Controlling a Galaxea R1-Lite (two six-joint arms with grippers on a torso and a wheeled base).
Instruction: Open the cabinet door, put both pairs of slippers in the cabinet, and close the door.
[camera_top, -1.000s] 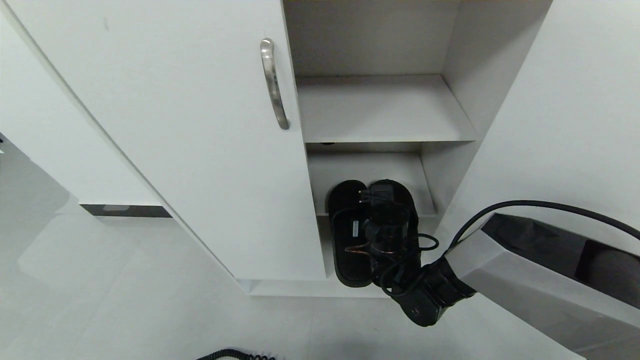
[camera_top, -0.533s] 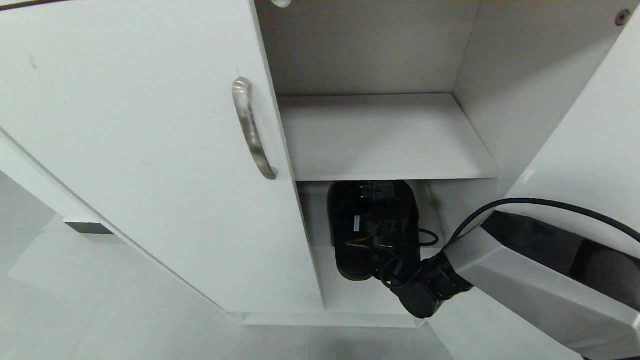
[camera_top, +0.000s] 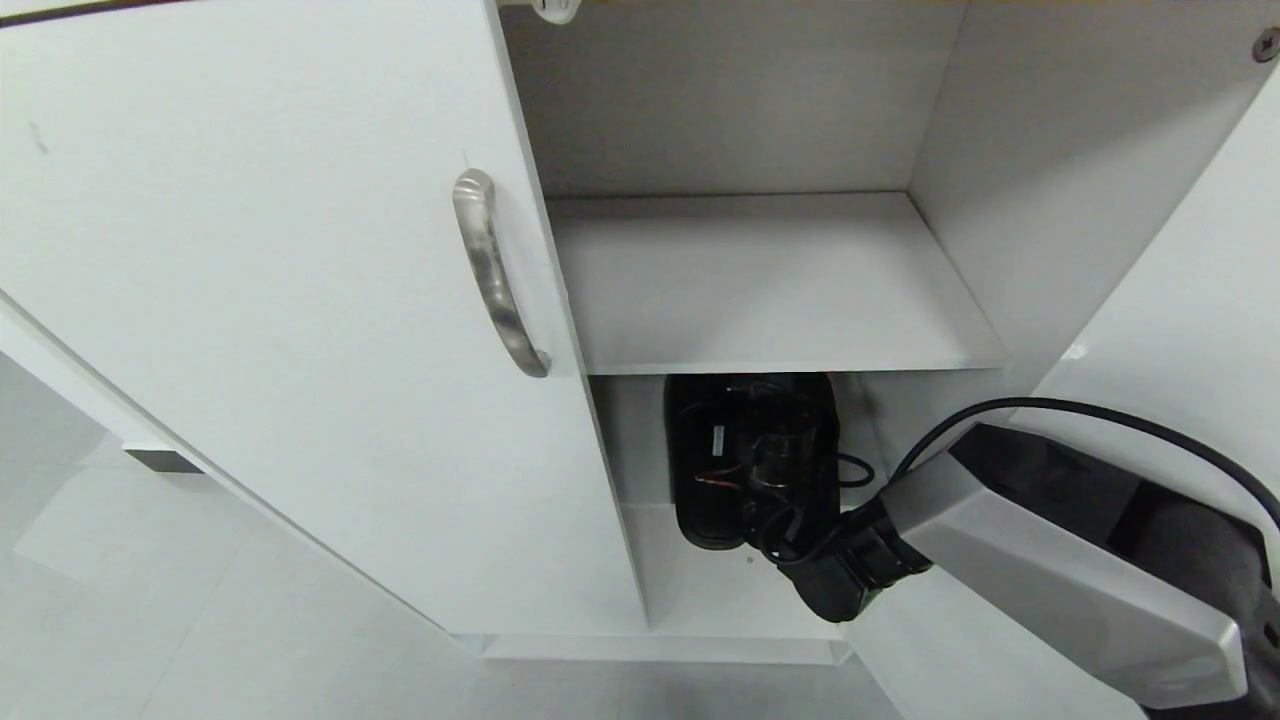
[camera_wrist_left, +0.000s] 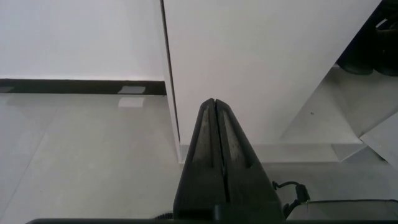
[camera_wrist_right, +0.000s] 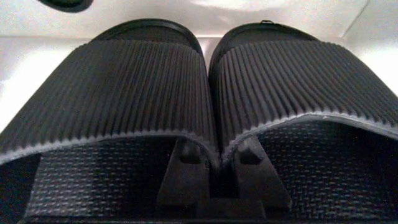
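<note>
Slippers (camera_top: 703, 480) pushed deeper under shelf (camera_top: 760, 290), toes pointing inward, right gripper (camera_wrist_right: 214, 171) pinching.

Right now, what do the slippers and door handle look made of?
Slippers: likely soft rubber or foam, matte black, with ribbed straps and dimpled footbeds. Handle: looks like brushed metal, with a satin grey sheen and soft highlights.

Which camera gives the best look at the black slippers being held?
The right wrist view: both slippers side by side, ribbed straps clear, the right claw pinching their inner edges. The head view has them in the lower compartment, partly hidden under the shelf. The left wrist view catches a dark sliver, too small to identify.
</note>
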